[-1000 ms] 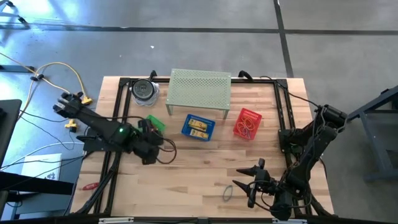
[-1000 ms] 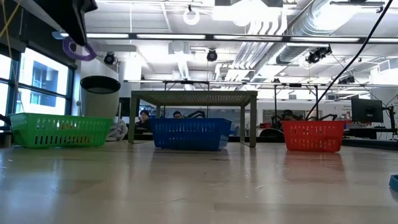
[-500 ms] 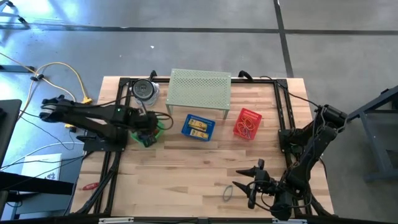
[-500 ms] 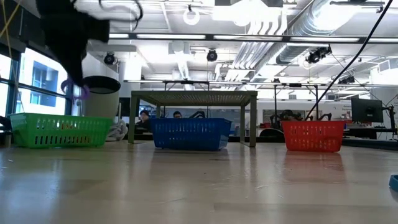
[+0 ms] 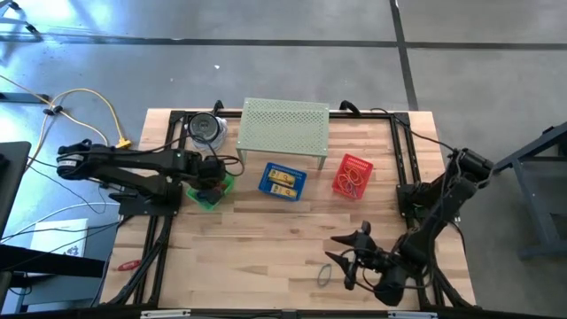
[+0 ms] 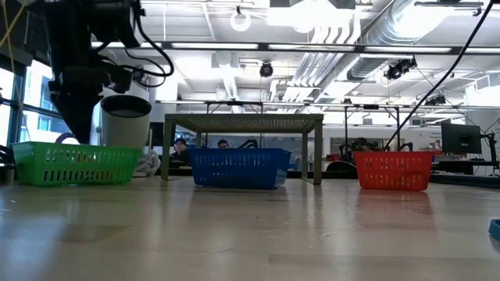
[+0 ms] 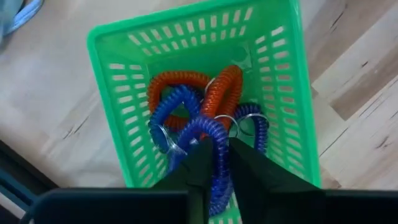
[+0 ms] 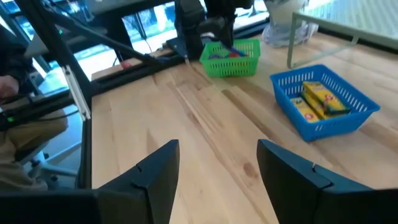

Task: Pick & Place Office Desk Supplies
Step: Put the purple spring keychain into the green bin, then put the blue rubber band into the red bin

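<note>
Perforated shelf: pale green, stands at table's far edge.
Clear container: round, beside the shelf.
Yellow cable: loops across floor, off the table.

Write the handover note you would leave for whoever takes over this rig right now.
Left gripper: over the green basket, a blue coil loop between its fingers; release looks under way.
Right gripper: open, empty, near the table's front.
Done: orange and blue coils in the green basket, yellow blocks in the blue basket, bands in the red basket.
Left: one loop on the table beside the right gripper.
</note>
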`<control>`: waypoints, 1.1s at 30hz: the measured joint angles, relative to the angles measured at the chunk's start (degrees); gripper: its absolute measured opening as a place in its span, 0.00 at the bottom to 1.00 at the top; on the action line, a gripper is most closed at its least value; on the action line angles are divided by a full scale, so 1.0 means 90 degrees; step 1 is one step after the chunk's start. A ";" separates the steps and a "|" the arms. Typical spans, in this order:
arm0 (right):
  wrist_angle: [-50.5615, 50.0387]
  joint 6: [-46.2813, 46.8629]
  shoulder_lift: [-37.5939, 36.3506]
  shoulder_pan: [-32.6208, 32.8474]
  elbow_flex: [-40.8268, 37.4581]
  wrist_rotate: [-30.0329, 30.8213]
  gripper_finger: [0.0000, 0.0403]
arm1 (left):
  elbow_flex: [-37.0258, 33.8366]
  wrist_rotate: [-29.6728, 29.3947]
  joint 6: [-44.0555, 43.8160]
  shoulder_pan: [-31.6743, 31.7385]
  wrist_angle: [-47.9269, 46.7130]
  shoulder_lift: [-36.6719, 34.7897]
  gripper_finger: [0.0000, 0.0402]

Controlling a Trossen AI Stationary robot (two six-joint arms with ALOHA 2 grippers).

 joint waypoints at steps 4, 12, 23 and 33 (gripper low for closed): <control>-0.0036 -0.0023 0.0000 -0.0165 -0.0007 -0.0303 0.51 | 0.0000 0.0008 0.0001 -0.0022 0.0021 0.0073 0.20; -0.0008 -0.0434 0.0000 -0.0248 -0.0019 -0.0251 0.51 | 0.0244 0.0078 0.0383 0.0225 -0.0192 0.0068 0.25; 0.3099 -0.4896 -0.0083 -0.0112 -0.0017 -0.0504 0.51 | 0.0974 -0.0193 0.0580 -0.0528 0.1443 -0.0137 0.26; 0.2037 -0.4798 -0.0255 -0.0301 0.0716 -0.2262 0.51 | 0.0974 -0.0999 0.1176 -0.2659 0.3967 0.0620 0.26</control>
